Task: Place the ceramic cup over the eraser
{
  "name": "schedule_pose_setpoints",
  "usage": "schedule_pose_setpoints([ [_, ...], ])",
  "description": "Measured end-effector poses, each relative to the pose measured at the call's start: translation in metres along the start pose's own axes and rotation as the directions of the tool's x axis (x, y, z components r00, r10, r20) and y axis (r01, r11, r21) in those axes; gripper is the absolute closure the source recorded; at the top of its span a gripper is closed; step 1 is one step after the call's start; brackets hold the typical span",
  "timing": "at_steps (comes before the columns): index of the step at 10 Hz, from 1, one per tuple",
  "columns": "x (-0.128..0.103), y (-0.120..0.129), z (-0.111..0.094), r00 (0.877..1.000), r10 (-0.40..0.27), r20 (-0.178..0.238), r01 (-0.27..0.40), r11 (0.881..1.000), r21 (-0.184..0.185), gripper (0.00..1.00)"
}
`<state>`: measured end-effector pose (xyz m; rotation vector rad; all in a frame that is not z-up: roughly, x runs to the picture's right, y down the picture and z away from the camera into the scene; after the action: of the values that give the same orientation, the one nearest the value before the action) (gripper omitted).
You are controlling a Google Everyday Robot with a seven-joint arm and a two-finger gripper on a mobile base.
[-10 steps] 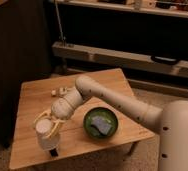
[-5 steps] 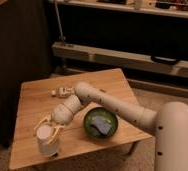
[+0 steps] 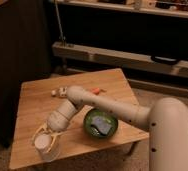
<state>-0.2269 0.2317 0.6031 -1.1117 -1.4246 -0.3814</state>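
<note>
The ceramic cup [image 3: 45, 145] is a small white tapered cup standing at the front left of the wooden table [image 3: 32, 102], close to its front edge. My gripper [image 3: 47, 138] reaches in from the side, nearly level, at the end of the pale arm. Its yellowish fingers [image 3: 38, 134] straddle the cup's upper part and are opening. The eraser is hidden; no black block shows beside or below the cup.
A dark green bowl [image 3: 89, 131] holding a blue-grey pad [image 3: 101, 125] stands just right of the cup. Small objects [image 3: 61, 92] and an orange piece [image 3: 97, 91] lie at the back of the table. A dark cabinet stands left, and a low shelf [image 3: 122, 56] runs behind.
The gripper has carried the cup downward toward the table's front left. A dark block seen under the cup a second ago no longer shows.
</note>
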Motion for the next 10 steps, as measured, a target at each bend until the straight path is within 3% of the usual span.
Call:
schedule_pose_setpoints([
  [1,0.001,-0.002,0.0,1.0,0.002,-0.019,-0.002,1.0,0.004,0.2],
  [8,0.018,-0.008,-0.001,0.996,0.08,-0.042,-0.078,0.996,0.037,0.2],
  [10,0.024,-0.008,-0.004,0.988,0.15,-0.042,-0.146,0.986,0.078,0.2],
])
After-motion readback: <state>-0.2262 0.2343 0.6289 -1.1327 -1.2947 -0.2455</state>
